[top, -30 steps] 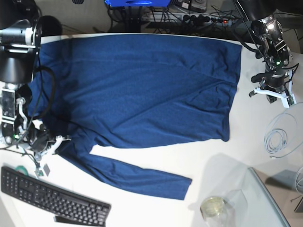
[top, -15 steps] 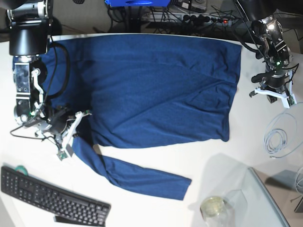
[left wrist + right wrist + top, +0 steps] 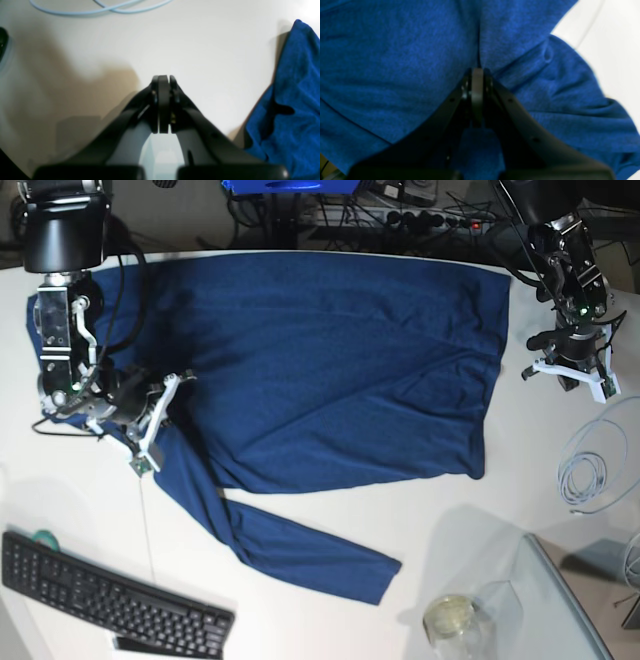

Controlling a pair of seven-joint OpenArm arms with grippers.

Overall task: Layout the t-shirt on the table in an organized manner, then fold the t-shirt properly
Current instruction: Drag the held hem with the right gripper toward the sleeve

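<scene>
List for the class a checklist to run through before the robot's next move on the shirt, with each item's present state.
1. t-shirt body spread flat on the table: ok, a few creases.
2. Lower sleeve laid straight: not ok, it trails diagonally.
3. right gripper has cloth pinched: cannot tell; it is shut, tips against the fabric.
4. left gripper clear of the shirt: ok, shut over bare table beside the hem.
5. Fold area free: not ok, keyboard and coiled cable lie nearby.

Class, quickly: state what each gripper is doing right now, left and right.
Left gripper: closed, empty, over bare table beside the t-shirt.
Right gripper: closed, pinching a fold of the t-shirt.
</scene>
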